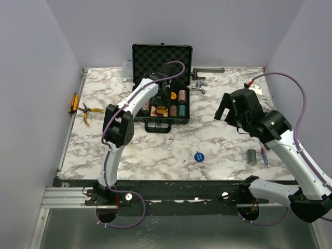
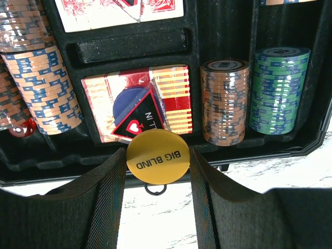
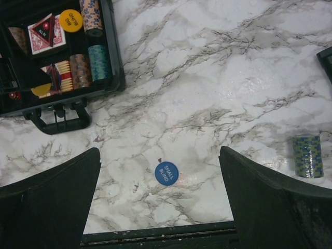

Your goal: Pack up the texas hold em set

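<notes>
The black briefcase (image 1: 161,57) lies open at the table's back, holding brown chips (image 2: 224,101), teal chips (image 2: 277,88), cards (image 2: 174,96) and a red triangle (image 2: 141,120). My left gripper (image 1: 163,101) hangs over the case's front edge, opening around a yellow "BIG BLIND" disc (image 2: 157,155) still edge to edge between its fingers (image 2: 106,202). A second yellow disc (image 3: 71,21) lies in the case. My right gripper (image 1: 228,115) is open and empty, high above a blue "SMALL BLIND" disc (image 3: 166,173) on the table (image 3: 207,78). A loose chip stack (image 3: 306,155) lies right of it.
Yellow-handled pliers (image 1: 88,111) and a yellow tool (image 1: 73,102) lie at the left edge. Metal tools (image 1: 203,78) lie right of the case, a clear box (image 1: 127,70) to its left. A small pen-like item (image 1: 264,155) lies beside the loose chip stack (image 1: 252,156).
</notes>
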Available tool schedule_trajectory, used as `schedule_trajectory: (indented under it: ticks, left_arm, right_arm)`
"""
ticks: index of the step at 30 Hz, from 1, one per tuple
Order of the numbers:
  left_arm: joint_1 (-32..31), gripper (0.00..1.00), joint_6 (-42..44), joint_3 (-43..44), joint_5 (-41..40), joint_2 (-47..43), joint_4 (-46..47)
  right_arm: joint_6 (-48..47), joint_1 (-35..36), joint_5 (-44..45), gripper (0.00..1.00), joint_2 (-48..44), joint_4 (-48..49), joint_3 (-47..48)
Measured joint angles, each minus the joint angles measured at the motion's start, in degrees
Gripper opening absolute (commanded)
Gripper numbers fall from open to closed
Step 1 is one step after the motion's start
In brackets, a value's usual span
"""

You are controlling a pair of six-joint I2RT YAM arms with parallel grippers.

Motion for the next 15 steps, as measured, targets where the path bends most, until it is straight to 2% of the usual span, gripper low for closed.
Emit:
schedule_trajectory:
  ticks: [3,9,15]
  left_arm:
    - [0.0,0.57,0.0,0.0,0.0,0.0,0.0]
    - [0.0,0.65,-0.3,0.0,-0.1,0.0,0.0]
    - [0.0,0.69,-0.4,-0.1,-0.5,0.0,0.0]
  right_arm:
    - [0.2,0.0,-0.2,1.00,0.0,0.0,0.0]
    - [0.7,0.0,-0.2,1.00,-0.3,-0.3,0.0]
    - [1.5,0.0,-0.4,1.00,-2.1,-0.7,0.0]
